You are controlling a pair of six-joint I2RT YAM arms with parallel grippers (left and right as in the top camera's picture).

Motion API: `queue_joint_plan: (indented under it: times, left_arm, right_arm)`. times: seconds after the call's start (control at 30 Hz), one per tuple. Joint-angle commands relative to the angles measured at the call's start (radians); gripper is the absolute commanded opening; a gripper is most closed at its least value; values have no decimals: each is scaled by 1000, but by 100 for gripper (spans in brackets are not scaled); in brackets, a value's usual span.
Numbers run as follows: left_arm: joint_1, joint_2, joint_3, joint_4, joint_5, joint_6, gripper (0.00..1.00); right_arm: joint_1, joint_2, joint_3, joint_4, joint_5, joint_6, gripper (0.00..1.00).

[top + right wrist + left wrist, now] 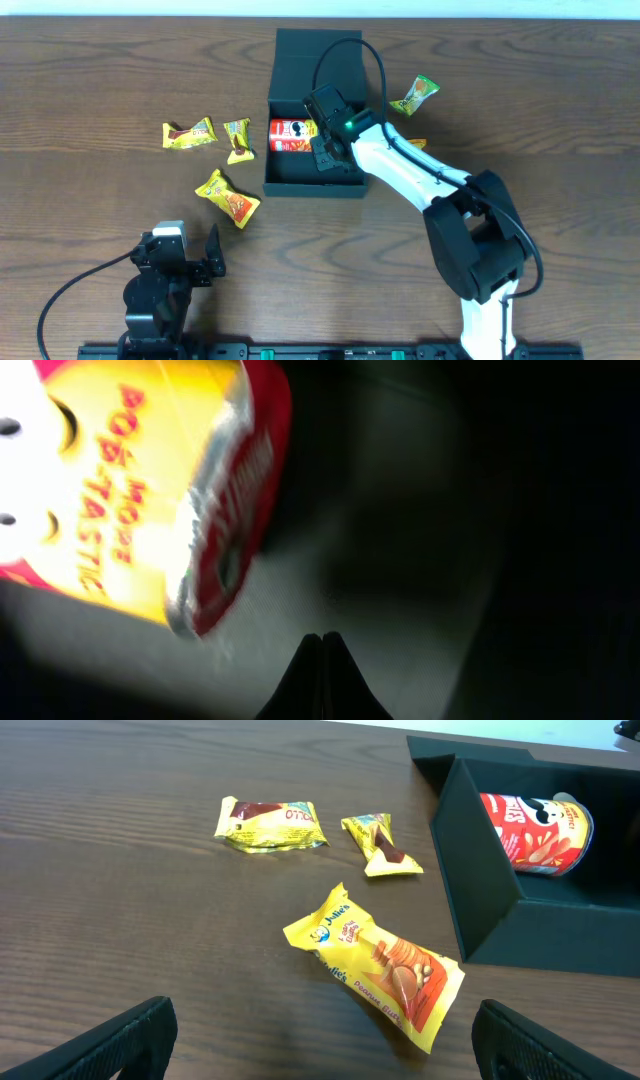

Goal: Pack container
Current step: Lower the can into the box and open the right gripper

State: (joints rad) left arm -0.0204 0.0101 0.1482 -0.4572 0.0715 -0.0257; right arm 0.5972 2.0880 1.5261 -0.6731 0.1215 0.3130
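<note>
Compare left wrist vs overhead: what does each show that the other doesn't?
Left wrist only: readable "Julie's" print on the nearest yellow foil snack packet. Overhead only: right gripper inside the dark teal-green cardboard container, plus a green foil packet to its right. Both: the container, red cylindrical crisp can, that packet, two other yellow packets.

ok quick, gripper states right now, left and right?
Left gripper: open, holding nothing.
Right gripper: shut, empty, down inside the container beside the red can.
</note>
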Motion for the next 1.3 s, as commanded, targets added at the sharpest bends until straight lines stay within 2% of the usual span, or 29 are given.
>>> queue_joint_plan:
  times: [0.0, 0.17, 0.47, 0.67, 0.9, 1.27]
  left_arm:
    - [5, -6, -17, -2, -1, -3, 96]
    - [5, -6, -17, -2, -1, -3, 96]
    - [5, -6, -17, -2, -1, -3, 95]
    - [5, -6, -17, -2, -1, -3, 95]
    - [5, -6, -17, -2, -1, -3, 95]
    - [5, -6, -17, -2, -1, -3, 95]
  right_arm:
    - [13, 18, 52, -21, -13, 23, 1]
    - [23, 18, 73, -23, -166, 23, 1]
    - [51, 18, 76, 15, -308, 23, 1]
    - [95, 39, 76, 137, -301, 23, 1]
    - [115, 86, 76, 146, -297, 32, 1]
    - [104, 101, 76, 199, -174, 45, 1]
